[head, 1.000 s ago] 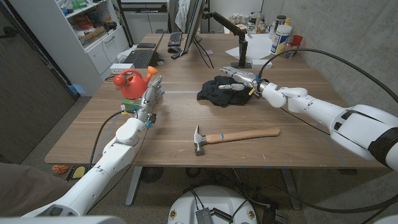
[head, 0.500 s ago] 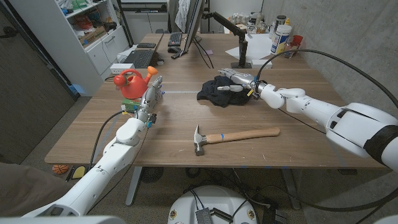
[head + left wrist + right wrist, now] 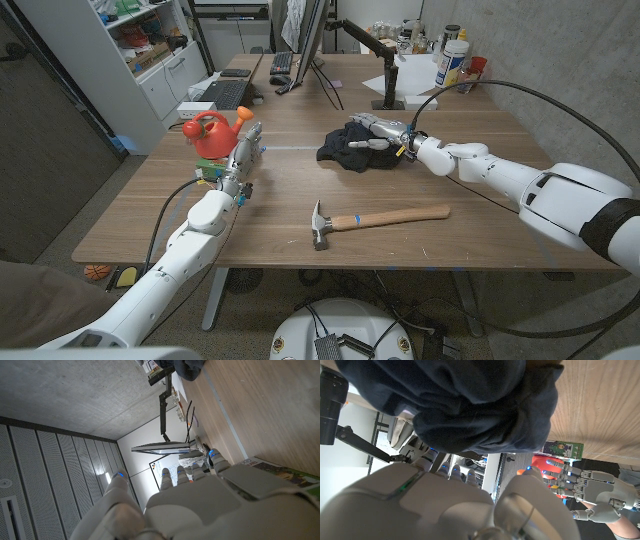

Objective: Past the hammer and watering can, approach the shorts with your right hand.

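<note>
- The left hand point(image 3: 243, 158) stands on its edge, fingers straight and apart, holding nothing. The red watering can point(image 3: 210, 133) sits just beyond and to the outside of its fingertips.
- Beside that hand lies a small green printed box point(image 3: 562, 449); its writing is too small to read.
- The hammer point(image 3: 372, 219), wooden handle with a blue band and a steel head, lies nearer the robot than the right hand, apart from it.
- The shorts point(image 3: 352, 148), a dark crumpled heap, lie directly under and ahead of the right hand point(image 3: 384, 133).
- That hand hovers over the heap with fingers loosely spread, gripping nothing; whether the fingertips touch the cloth I cannot tell.
- I judge the shorts light, soft and limp, likely to sag and trail; a raised fold at the top of the heap looks the best place to pinch.
- No brand or label shows on the shorts.
</note>
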